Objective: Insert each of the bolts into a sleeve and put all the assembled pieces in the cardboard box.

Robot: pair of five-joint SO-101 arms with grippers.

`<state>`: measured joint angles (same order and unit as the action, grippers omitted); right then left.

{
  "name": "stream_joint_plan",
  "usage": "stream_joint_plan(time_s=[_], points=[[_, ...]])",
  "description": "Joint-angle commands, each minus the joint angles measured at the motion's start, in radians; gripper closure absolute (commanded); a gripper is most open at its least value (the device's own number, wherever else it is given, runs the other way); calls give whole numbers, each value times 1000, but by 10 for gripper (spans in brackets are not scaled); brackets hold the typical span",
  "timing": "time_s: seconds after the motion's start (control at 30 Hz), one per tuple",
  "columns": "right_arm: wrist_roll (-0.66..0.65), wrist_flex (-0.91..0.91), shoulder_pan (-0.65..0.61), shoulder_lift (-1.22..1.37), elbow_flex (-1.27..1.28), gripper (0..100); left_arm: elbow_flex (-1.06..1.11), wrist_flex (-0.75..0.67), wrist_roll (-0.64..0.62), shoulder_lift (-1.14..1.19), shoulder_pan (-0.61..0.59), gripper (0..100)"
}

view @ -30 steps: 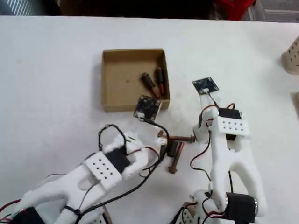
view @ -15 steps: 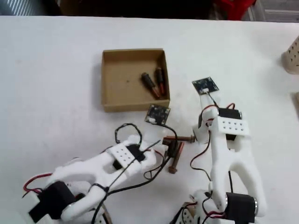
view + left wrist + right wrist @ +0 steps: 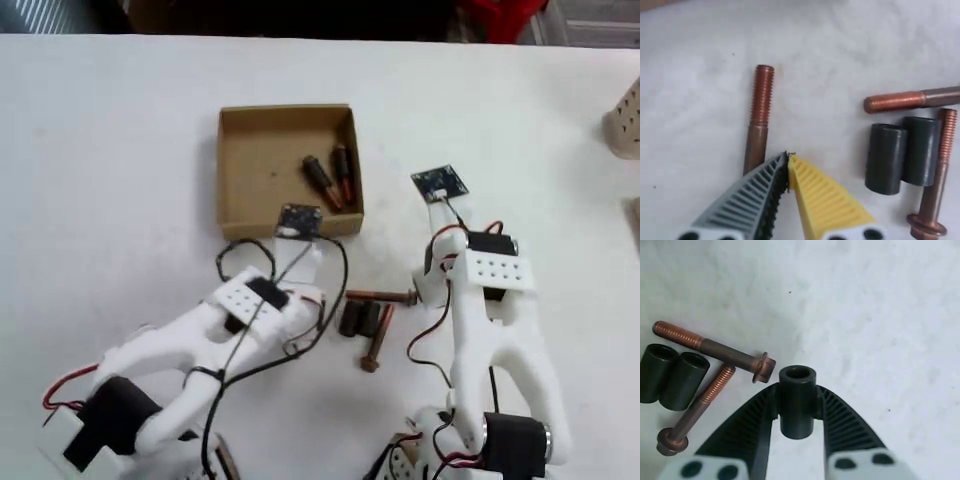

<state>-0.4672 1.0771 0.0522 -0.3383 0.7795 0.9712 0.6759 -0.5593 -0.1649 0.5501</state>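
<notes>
In the left wrist view my left gripper (image 3: 788, 159) is shut, its grey and yellow fingertips meeting with nothing between them. A copper bolt (image 3: 760, 112) lies on the table beside the grey finger, its head end hidden under it. My right gripper (image 3: 797, 390) is shut on a black sleeve (image 3: 797, 402), held just above the table. Two more bolts (image 3: 380, 296) (image 3: 375, 340) and two black sleeves (image 3: 360, 318) lie between the arms. The cardboard box (image 3: 250, 170) holds two assembled pieces (image 3: 330, 178) at its right side.
The left arm (image 3: 240, 320) stretches from the near left up to the box's near wall. Near the middle right, the right arm (image 3: 490, 290) stands still. A pale perforated object (image 3: 625, 120) sits at the table's right edge. Bare table lies left of the box and beyond it.
The left arm has swung over the loose parts and back left, its wrist now at the box's near wall. The right arm has kept still with the sleeve.
</notes>
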Motion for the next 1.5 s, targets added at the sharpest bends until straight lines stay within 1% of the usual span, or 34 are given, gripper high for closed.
stream_joint_plan(time_s=[0.0,0.1,0.17,0.3,0.4,0.5,0.63,0.7,0.77,0.83,0.93,1.13,1.23,1.33,1.47], points=[[2,-13,5,-39,-5,981,-14,26,12,-2,-101,976],[2,-13,4,-39,-5,981,-28,32,12,-2,-150,976],[2,-13,4,-39,-5,981,-48,71,12,-2,-168,976],[2,-13,4,-39,-5,981,-97,172,18,-2,-165,976],[2,-13,4,-39,-5,981,-109,210,83,-4,-165,977],[2,-13,4,-39,-5,981,-109,247,98,-13,-163,978],[0,-13,5,-39,-5,981,-54,249,100,-156,-159,979],[0,-13,5,-39,-5,981,20,216,101,-282,-134,979],[0,-13,5,-39,-5,981,95,201,132,-403,-96,979],[0,-13,5,-39,-5,981,133,199,143,-466,-76,979],[0,-13,4,-39,-5,981,132,195,137,-424,-114,978],[0,-10,4,-39,-3,981,51,123,132,-147,-188,978],[0,-10,5,-39,-3,981,-14,123,129,-27,-237,978],[0,-10,7,-39,-3,981,-63,124,95,28,-308,978],[0,-10,7,-39,-3,981,-94,124,84,31,-386,978]])
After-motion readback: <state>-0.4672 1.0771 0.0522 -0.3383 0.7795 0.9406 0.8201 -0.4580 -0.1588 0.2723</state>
